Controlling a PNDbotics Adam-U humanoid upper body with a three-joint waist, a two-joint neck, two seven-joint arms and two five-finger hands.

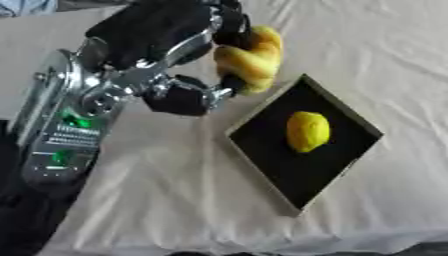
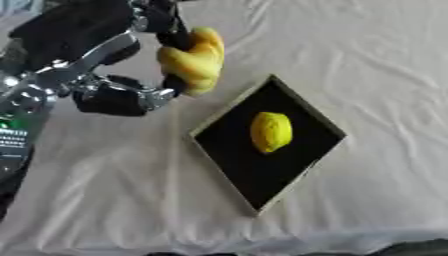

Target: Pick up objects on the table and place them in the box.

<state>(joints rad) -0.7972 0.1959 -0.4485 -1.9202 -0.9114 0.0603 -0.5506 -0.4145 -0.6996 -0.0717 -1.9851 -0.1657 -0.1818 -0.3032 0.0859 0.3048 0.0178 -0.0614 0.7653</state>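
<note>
1. Box [image 1: 262, 112]: we record a shallow black tray with a pale rim, lying askew on the cloth-covered surface [image 1: 157, 190].
2. Lemon [image 1: 307, 131]: one yellow item already inside the box, near its middle. We count this as done.
3. Yellow twisted object [image 1: 251, 57], perhaps a pastry or bread toy: gripped in the left robot hand [image 1: 197, 75], fingers and thumb curled round it, near the box's upper-left rim and not yet over the interior.
4. Right robot hand: we find it in neither view.
5. Remaining: carry item 3 over the box and release. We see nothing else loose on the surface.
</note>
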